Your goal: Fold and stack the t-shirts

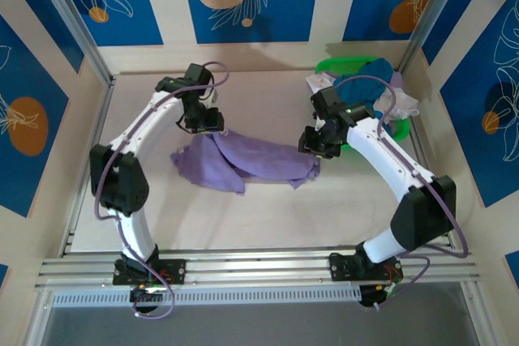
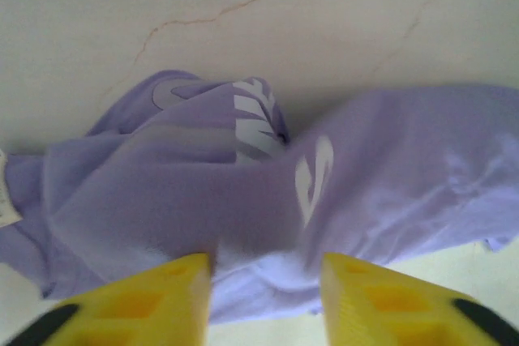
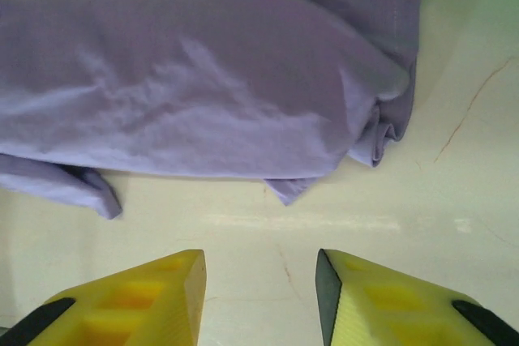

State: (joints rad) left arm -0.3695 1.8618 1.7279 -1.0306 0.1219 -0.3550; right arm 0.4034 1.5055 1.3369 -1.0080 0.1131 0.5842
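Your lavender t-shirt [image 1: 243,164] lies crumpled on the worktop [image 1: 243,216], roughly in the middle and stretched sideways between the two arms. It is bunched and unfolded, with one thick fold running down its left half.

Your left arm [image 1: 134,139] reaches over the shirt's far left end. In the left wrist view, the left jaws stand apart and grip nothing. The yellow fingers [image 2: 154,301] are well separated, and lavender cloth [image 2: 162,200] shows in the gap beyond them. You can read bits of white lettering [image 2: 312,176] on the rumpled fabric there, though not the words.

Your right arm [image 1: 389,168] comes in at the shirt's right end. The right jaws are likewise parted with nothing in them. In the right wrist view, their yellow fingers [image 3: 146,297] hang over bare worktop [image 3: 365,224], just short of the shirt's near edge [image 3: 203,95].

At the back right corner sits the green basket [image 1: 345,64]. A teal-blue t-shirt [image 1: 365,87] is heaped on top of it, and white t-shirts [image 1: 405,107] spill around that. They are well apart from the lavender one.
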